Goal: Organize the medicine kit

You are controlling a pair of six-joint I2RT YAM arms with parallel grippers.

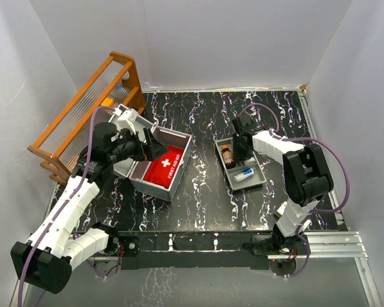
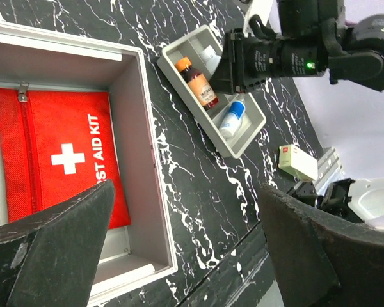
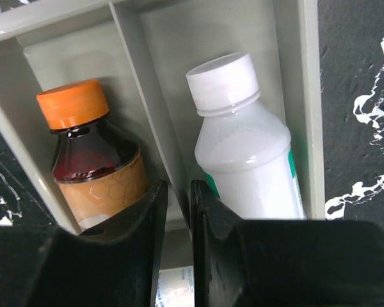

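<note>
A grey case (image 1: 179, 182) lies open at left with a red first aid pouch (image 1: 164, 165) inside. My left gripper (image 1: 150, 144) hovers over the case, open and empty; in its wrist view (image 2: 185, 256) the pouch (image 2: 57, 153) lies below. A grey divided tray (image 1: 259, 176) at centre right holds a brown bottle (image 1: 228, 155) with an orange cap and a small white bottle (image 1: 245, 174) with a blue band. My right gripper (image 3: 179, 204) is down in the tray, closing on its divider wall (image 3: 147, 102), between the brown bottle (image 3: 93, 153) and a white bottle (image 3: 243, 147).
An orange rack (image 1: 83, 115) with clear slats stands at the far left. A small white box (image 2: 297, 161) lies on the black marble table (image 1: 205, 204) near the front right. White walls enclose the table on three sides.
</note>
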